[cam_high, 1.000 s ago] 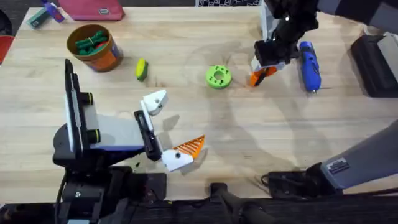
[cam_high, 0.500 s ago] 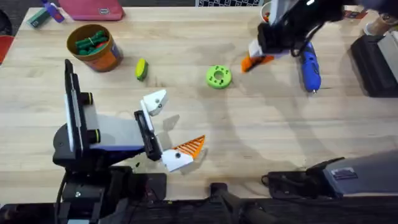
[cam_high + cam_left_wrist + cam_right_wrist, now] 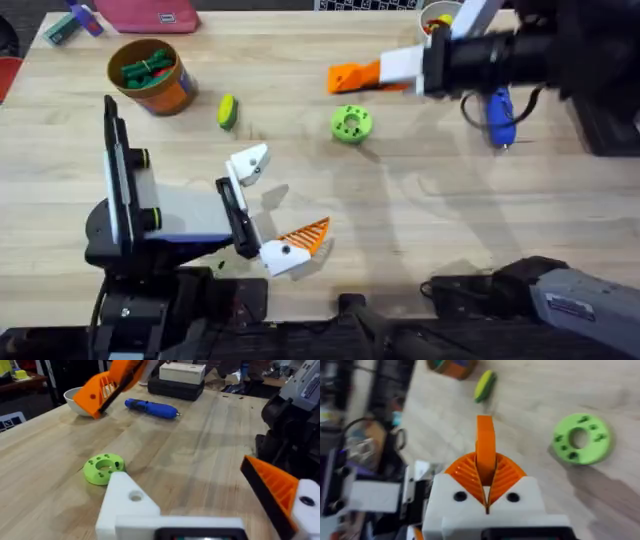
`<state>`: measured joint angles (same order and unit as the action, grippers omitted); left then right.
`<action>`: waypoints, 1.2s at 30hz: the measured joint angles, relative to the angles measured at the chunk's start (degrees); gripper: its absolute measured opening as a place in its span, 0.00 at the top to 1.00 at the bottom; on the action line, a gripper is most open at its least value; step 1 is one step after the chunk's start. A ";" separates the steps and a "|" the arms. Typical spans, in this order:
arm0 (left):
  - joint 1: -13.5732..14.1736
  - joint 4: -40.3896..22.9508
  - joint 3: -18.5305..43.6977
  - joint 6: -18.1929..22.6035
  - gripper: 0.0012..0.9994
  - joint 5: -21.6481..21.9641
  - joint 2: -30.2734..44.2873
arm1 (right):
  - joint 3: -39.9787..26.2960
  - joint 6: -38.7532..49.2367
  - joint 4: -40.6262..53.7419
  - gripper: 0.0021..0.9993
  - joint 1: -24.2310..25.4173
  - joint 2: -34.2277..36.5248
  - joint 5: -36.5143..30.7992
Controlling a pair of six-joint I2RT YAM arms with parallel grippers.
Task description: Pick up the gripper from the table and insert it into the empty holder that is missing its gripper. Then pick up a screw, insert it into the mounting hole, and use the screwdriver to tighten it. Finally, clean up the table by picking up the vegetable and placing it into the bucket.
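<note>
The loose orange gripper is now in the air, pinched between the two orange pads of the right gripper, which is clamped on it. A second ago the right arm was low on the table beside the blue screwdriver, at the spot where the orange piece lay; half a second ago it had begun to lift; now it has swung up and leftward, carrying the piece above the far side of the table, past the green disc. In the right wrist view the piece stands straight out from between the closed pads, pointing roughly toward the vegetable.

This suggests the pick-up is done and the carry toward the holder has begun. The holder is the bare white block on the left arm's tip, near the table's middle; its mounting hole shows in the left wrist view. The left gripper has not moved over this second; its fingers stand wide apart, one bare, one bearing its orange finger.

The screwdriver lies untouched on the right. The yellow-green vegetable lies just beside the orange bucket at the far left, not yet cleared.
</note>
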<state>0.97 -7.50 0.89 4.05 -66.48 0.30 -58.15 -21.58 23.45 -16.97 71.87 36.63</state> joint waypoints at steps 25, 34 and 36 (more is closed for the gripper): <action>0.00 -0.01 0.00 0.00 0.01 -0.02 0.00 | 21.16 -15.67 -39.97 0.99 0.00 12.73 44.95; 0.00 0.01 0.00 0.00 0.01 -0.02 0.01 | 21.16 -17.01 -41.38 0.99 -0.93 18.52 49.51; 0.00 0.01 0.00 -0.02 0.01 -0.02 0.01 | 21.16 -17.05 -41.45 0.99 -1.49 18.52 49.65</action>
<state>0.97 -7.49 0.89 4.04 -66.50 0.32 -36.99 -38.63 -18.00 -18.47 90.39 86.28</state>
